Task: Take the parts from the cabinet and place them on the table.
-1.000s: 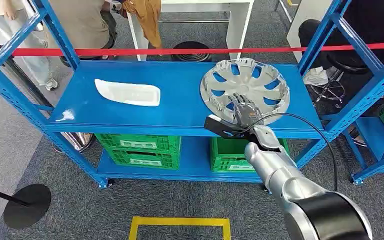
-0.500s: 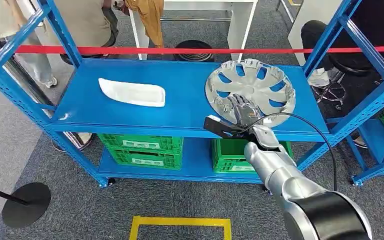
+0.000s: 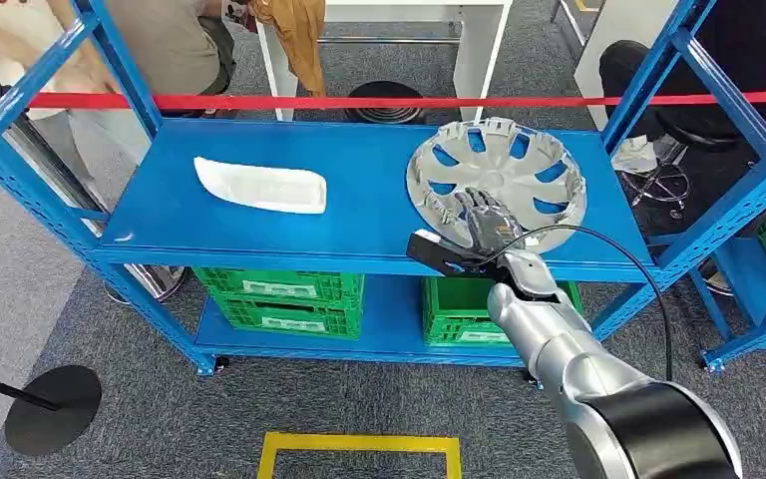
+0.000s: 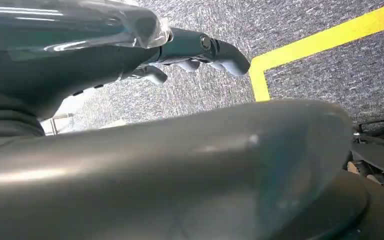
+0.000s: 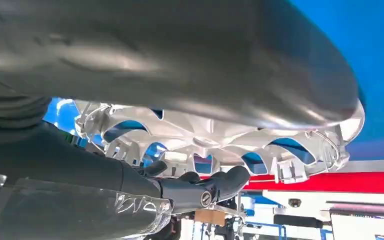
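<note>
From the head view, the robot's right hand point(image 3: 486, 226) reaches onto the blue cabinet shelf point(image 3: 359, 215) and lies over the near portion of the silver wheel cover point(image 3: 496, 172), fingers spread across its spokes. This looks like the grasping step of the first pick: the wheel cover sits flat on the right half of the shelf, not yet lifted, while a white moulded part point(image 3: 256, 186) waits well apart on the left half. A red barrier tape point(image 3: 259, 101) runs behind the cabinet, green crates point(image 3: 284, 296) sit on the lower shelf, and a yellow floor marking point(image 3: 359, 444) shows near the robot. The next move likely calls for closing firmly on the rim or a spoke before raising the cover clear of the shelf.

In the left wrist view, the left hand point(image 4: 200, 50) hangs over grey carpet with its fingers loosely curled and nothing in them.

The right wrist view shows the dark fingers point(image 5: 220, 185) extended along one face of the wheel cover point(image 5: 220, 140), touching or just beside its ribs; whether they have actually gripped it cannot be told.
</note>
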You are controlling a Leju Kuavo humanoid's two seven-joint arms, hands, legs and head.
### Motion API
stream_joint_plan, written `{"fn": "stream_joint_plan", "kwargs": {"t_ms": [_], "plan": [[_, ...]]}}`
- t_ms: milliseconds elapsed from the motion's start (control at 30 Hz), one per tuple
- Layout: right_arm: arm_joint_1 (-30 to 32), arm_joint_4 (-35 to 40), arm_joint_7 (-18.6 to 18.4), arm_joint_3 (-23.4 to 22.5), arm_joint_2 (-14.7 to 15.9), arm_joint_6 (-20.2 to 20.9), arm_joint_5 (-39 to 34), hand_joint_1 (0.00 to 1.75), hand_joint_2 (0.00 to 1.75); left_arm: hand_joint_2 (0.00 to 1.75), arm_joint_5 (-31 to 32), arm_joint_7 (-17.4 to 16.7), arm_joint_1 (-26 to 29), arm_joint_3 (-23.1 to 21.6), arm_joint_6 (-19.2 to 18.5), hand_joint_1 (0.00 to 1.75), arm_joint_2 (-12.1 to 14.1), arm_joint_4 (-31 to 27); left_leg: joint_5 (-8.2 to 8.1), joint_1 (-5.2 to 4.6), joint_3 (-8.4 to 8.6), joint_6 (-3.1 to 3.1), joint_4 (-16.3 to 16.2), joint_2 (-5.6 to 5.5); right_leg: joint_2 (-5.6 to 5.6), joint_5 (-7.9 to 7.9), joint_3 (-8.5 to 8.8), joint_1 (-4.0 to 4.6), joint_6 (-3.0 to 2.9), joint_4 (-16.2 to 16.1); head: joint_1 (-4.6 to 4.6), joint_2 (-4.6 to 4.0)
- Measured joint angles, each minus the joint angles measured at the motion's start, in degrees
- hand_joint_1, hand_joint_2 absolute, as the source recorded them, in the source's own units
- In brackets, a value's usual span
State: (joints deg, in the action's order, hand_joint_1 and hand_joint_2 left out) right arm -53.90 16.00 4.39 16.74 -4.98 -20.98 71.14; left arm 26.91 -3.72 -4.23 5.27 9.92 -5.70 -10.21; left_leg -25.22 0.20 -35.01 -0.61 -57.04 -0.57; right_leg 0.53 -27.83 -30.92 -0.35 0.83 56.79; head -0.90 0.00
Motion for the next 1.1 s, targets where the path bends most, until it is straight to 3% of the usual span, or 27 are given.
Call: {"fn": "stream_joint_plan", "kwargs": {"t_ms": [1100], "plan": [[0.7,0.0,-0.1,-0.1,0.3,0.0,0.0,0.00,0.00,0.00,0.7,-0.3,0.0,0.0,-0.3,0.00,-0.2,0.0,0.00,-0.01,0.04,0.00,0.0,0.00,0.00,0.00,0.03,-0.01,0.01,0.0,0.00,0.00]]}}
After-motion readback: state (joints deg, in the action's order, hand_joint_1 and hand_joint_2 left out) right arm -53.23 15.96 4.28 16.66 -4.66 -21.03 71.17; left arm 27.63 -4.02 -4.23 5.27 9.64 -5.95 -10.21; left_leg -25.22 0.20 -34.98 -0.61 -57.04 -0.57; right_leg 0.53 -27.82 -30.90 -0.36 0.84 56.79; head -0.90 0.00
